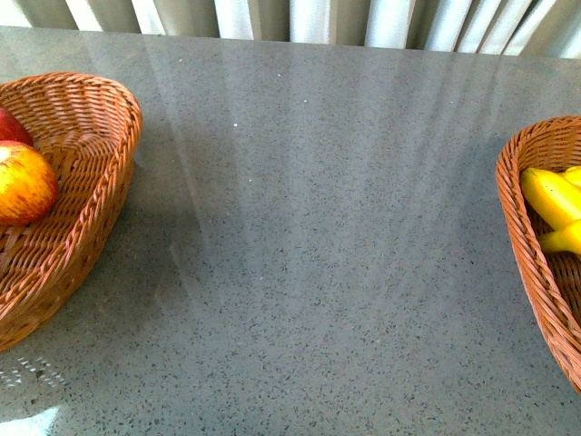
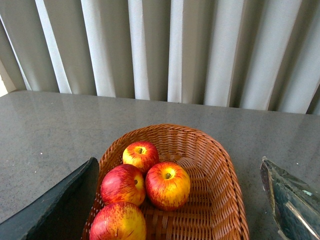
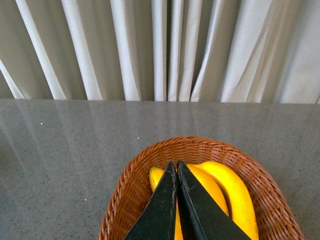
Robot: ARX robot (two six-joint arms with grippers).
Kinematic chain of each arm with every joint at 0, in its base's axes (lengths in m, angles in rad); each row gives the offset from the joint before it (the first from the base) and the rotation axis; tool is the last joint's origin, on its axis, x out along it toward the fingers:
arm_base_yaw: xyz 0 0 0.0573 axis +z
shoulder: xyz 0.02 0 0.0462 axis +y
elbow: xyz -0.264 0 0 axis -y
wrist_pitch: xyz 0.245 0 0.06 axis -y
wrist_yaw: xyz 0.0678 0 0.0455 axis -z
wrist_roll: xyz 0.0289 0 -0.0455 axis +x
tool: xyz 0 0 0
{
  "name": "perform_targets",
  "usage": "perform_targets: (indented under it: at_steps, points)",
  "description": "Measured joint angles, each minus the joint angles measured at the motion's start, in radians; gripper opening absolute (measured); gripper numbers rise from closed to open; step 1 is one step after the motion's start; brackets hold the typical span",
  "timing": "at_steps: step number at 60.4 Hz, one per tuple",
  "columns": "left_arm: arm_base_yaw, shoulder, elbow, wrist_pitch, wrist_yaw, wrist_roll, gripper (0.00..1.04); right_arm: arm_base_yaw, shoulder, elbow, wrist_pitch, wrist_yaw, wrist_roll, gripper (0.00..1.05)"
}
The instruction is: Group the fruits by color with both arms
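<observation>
Four red-yellow apples (image 2: 167,185) in woven wicker basket (image 1: 86,195) at table's 9 o'clock; left gripper (image 2: 180,200) spread above. Yellow bananas (image 3: 230,192) in second wicker basket (image 1: 536,245) at 3 o'clock; right gripper (image 3: 176,167) pressed together, empty, over them.

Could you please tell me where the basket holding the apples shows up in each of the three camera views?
Front view: the apple basket sits at the left edge, partly cut off, two apples showing.
Left wrist view: it fills the lower centre, holding four apples, between the open left gripper fingers.
Right wrist view: not in it; only the banana basket appears.
Shared landmark: the grey table and pale curtain behind.
</observation>
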Motion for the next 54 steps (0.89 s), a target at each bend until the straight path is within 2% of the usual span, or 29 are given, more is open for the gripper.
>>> perform_targets:
  at_steps: [6, 8, 18, 22, 27, 34, 54]
  points:
    - [0.0, 0.0, 0.0, 0.0, 0.0, 0.0, 0.96, 0.0, 0.0, 0.0, -0.001, 0.0, 0.0, 0.02]
    - [0.0, 0.0, 0.0, 0.0, 0.0, 0.0, 0.96, 0.0, -0.001, 0.0, -0.001, 0.0, -0.002, 0.05]
    - [0.0, 0.0, 0.0, 0.0, 0.0, 0.0, 0.96, 0.0, -0.002, 0.0, -0.001, 0.0, -0.002, 0.44]
    - [0.0, 0.0, 0.0, 0.0, 0.0, 0.0, 0.96, 0.0, -0.002, 0.0, -0.002, 0.0, -0.002, 0.55]
    - [0.0, 0.0, 0.0, 0.0, 0.0, 0.0, 0.96, 0.0, -0.002, 0.0, -0.001, 0.0, -0.002, 0.76]
    - [0.0, 0.0, 0.0, 0.0, 0.0, 0.0, 0.96, 0.0, -0.002, 0.0, -0.001, 0.0, -0.002, 0.96]
    - [0.0, 0.0, 0.0, 0.0, 0.0, 0.0, 0.96, 0.0, -0.002, 0.0, -0.001, 0.0, -0.002, 0.96]
